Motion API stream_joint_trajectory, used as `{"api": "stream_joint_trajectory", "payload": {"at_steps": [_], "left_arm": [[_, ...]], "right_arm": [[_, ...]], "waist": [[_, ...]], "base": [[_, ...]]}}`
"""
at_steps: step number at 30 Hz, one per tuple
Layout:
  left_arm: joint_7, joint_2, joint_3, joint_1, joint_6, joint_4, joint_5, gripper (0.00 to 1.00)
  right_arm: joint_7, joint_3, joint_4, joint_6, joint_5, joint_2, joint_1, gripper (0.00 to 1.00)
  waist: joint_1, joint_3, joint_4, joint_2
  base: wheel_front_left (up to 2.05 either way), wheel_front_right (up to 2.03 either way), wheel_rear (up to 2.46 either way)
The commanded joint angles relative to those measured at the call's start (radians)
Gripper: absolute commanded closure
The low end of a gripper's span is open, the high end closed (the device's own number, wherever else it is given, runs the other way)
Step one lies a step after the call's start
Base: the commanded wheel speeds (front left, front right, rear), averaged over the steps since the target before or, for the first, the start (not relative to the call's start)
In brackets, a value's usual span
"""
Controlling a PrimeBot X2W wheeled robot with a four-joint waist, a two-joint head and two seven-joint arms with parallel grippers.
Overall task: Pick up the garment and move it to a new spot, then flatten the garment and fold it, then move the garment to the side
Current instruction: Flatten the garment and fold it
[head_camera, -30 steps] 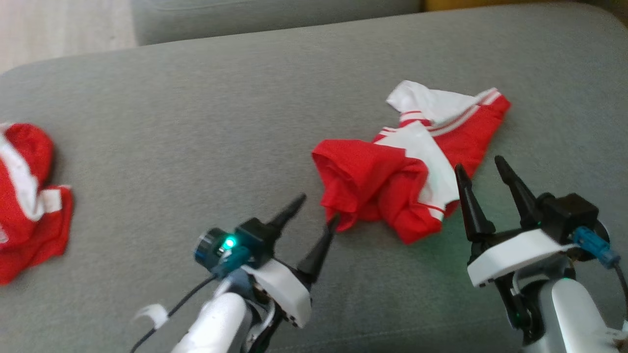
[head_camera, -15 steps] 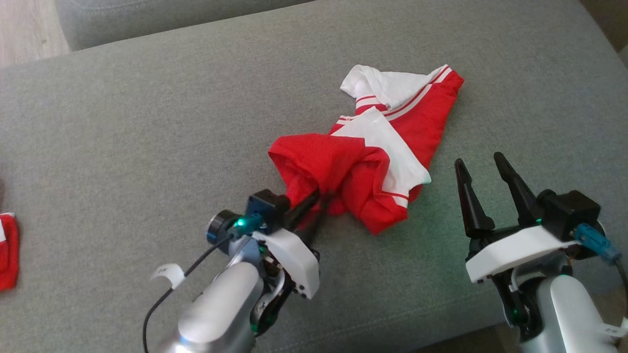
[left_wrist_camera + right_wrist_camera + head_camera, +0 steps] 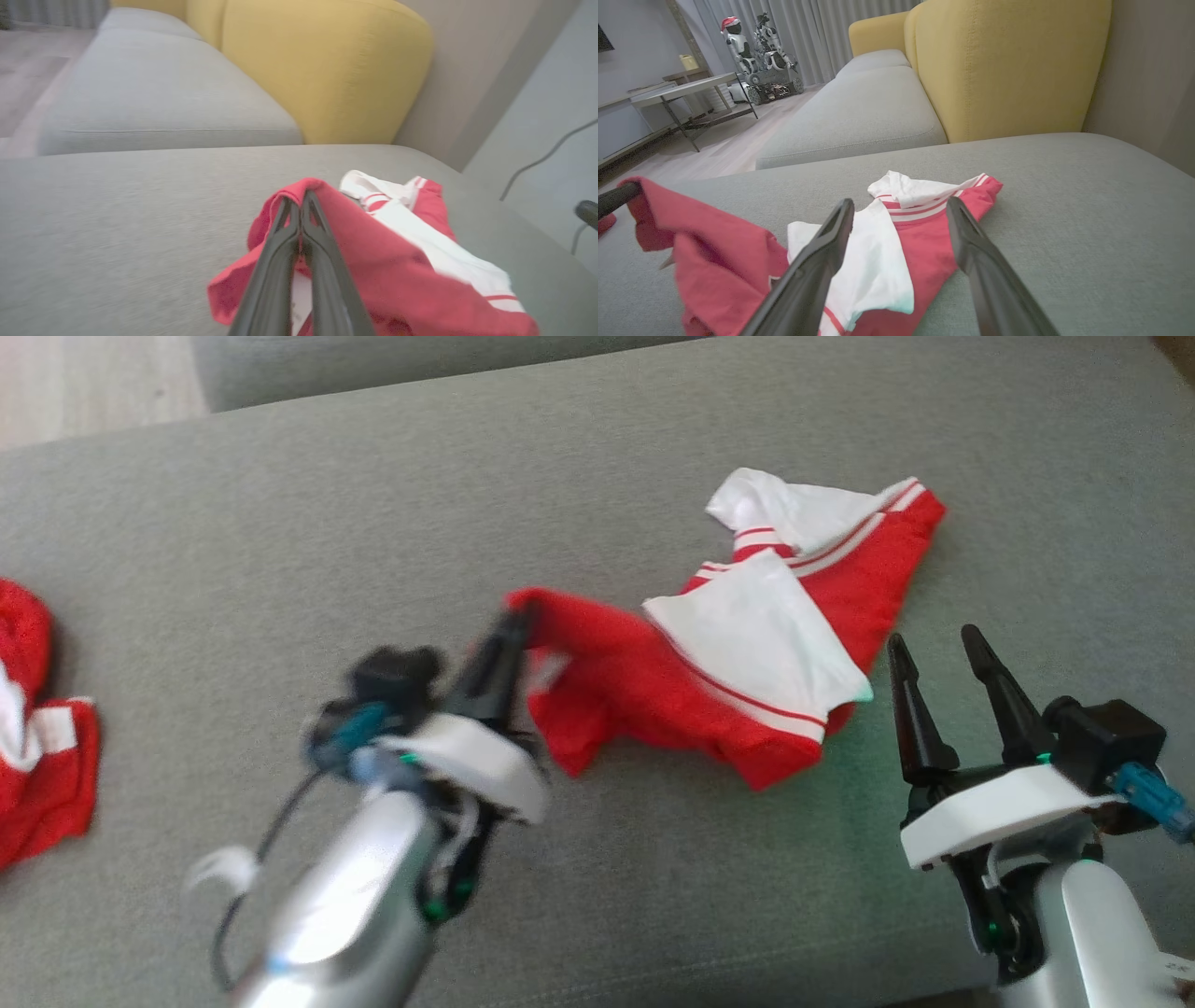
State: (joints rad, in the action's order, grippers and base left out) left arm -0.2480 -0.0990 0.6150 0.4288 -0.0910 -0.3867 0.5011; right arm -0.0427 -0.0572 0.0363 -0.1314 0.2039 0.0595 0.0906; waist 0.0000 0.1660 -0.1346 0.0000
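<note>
Pinched tight in the left gripper [image 3: 515, 623]: a red fold of the garment [image 3: 747, 644], lifted off the cushion [image 3: 373, 504] at the tips. No gap between those two fingers in the left wrist view, red cloth bunched on both sides of them and draped away past the tips to their right. Blurred in the head view, so no finer detail of the pinch there.

Spread from that fold toward the right gripper [image 3: 934, 637]: red cloth first, then a white panel edged with thin red stripes, then a red and white end lying flat, farthest from the left tips. Held wide apart, the right fingers, nothing gripped, tips just beside the garment's near white corner. In the right wrist view, white panel and striped red end seen through the gap between the two fingers, beyond their tips, resting on the cushion; raised red fold off to their left, caught there by the left gripper's dark tip.

Well apart from the left fingers, on their outer side: a second garment [image 3: 37, 775], red and white, crumpled on the same cushion. Beyond the tips of both grippers: a yellow backrest [image 3: 1008, 65].
</note>
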Motion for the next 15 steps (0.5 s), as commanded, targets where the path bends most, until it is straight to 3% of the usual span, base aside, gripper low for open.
{"api": "stream_joint_trajectory", "payload": {"at_steps": [1,9,15], "left_arm": [[-0.01,-0.033,-0.05,-0.014,-0.016,0.04,0.007,1.0],[0.048,-0.137,-0.152,-0.19,-0.116,0.184,0.076,1.0],[0.112,-0.143,-0.163,-0.276,-0.117,0.207,0.147,0.98]], "right_arm": [[0.003,-0.02,-0.035,0.001,0.004,-0.004,0.012,0.0],[-0.002,0.004,-0.04,0.001,0.005,-0.006,0.006,0.0],[-0.004,0.018,-0.04,0.001,0.004,-0.006,0.009,0.0]], "waist": [[0.0,-0.001,0.015,0.0],[0.0,0.005,0.061,0.0],[0.0,0.013,0.081,0.0]], "base": [[0.0,0.0,0.0],[0.0,0.0,0.0],[0.0,0.0,0.0]]}}
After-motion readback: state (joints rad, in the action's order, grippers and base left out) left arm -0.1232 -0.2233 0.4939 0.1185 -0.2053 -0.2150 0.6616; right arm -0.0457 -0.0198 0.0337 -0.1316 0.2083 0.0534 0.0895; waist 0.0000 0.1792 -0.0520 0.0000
